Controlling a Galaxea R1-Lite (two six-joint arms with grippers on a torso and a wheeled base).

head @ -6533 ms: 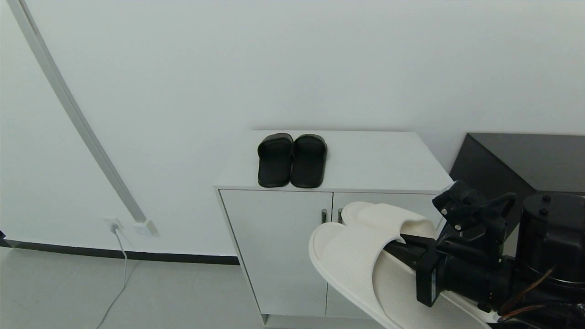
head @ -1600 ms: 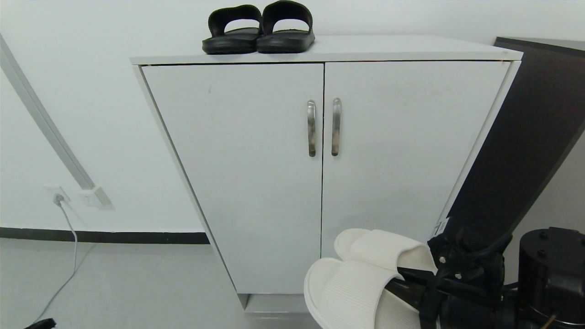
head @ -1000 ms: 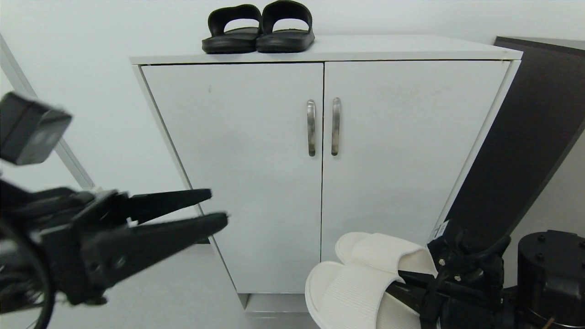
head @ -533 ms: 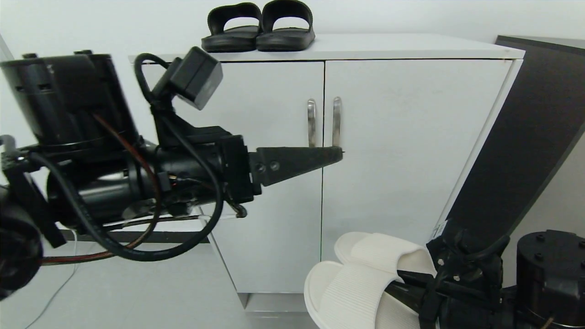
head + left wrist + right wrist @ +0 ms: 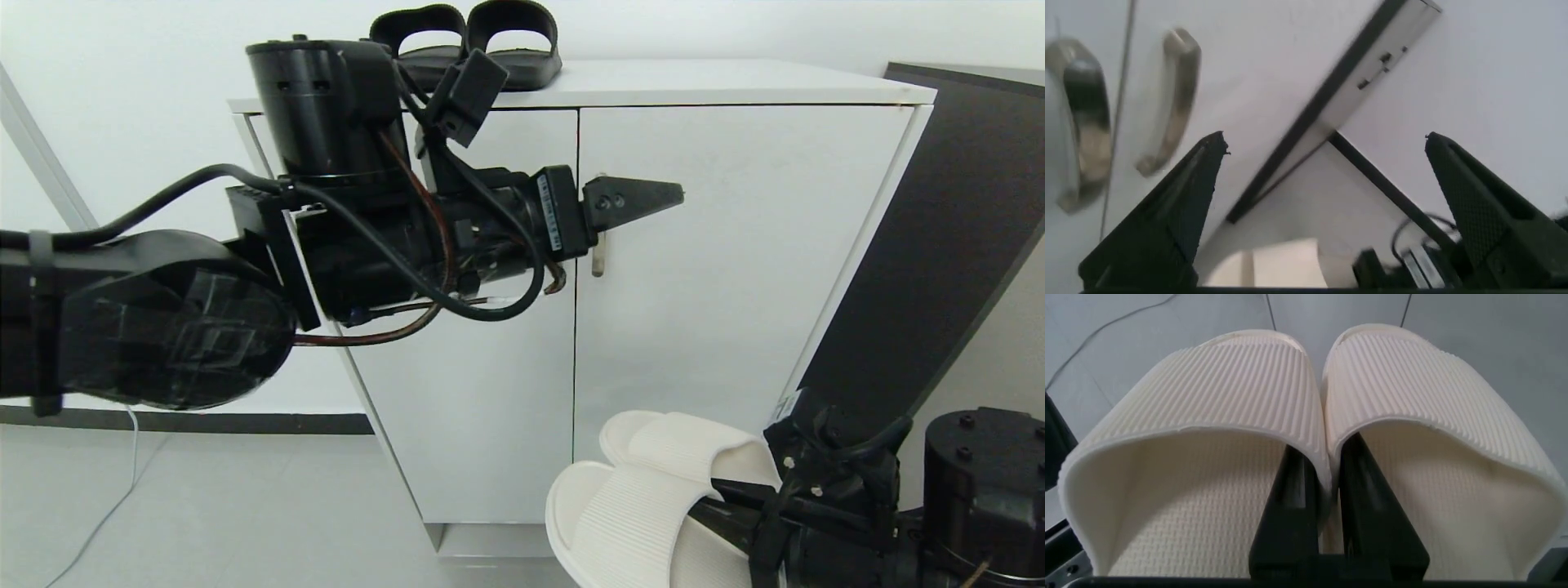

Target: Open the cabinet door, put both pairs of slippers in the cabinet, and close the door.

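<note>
A white two-door cabinet (image 5: 735, 245) stands with both doors shut. On its top rests a pair of black slippers (image 5: 510, 41), partly hidden by my left arm. My left gripper (image 5: 673, 196) (image 5: 1327, 140) is open in front of the right door at handle height. The two metal handles (image 5: 1167, 114) lie just outside its fingers, not between them. Below it, my right gripper (image 5: 735, 494) (image 5: 1327, 469) is shut on the pair of white slippers (image 5: 645, 490) (image 5: 1208, 400), pinching their inner walls together low in front of the right door.
A dark panel (image 5: 939, 245) stands against the cabinet's right side. On the wall left of the cabinet run a grey conduit (image 5: 33, 155) and a black skirting strip (image 5: 204, 423). A cable (image 5: 98, 523) lies on the grey floor to the left.
The head view dropped from above the cabinet to face its doors. My left arm came up from the lower left and moved right and up to the handles. The right gripper kept the white slippers.
</note>
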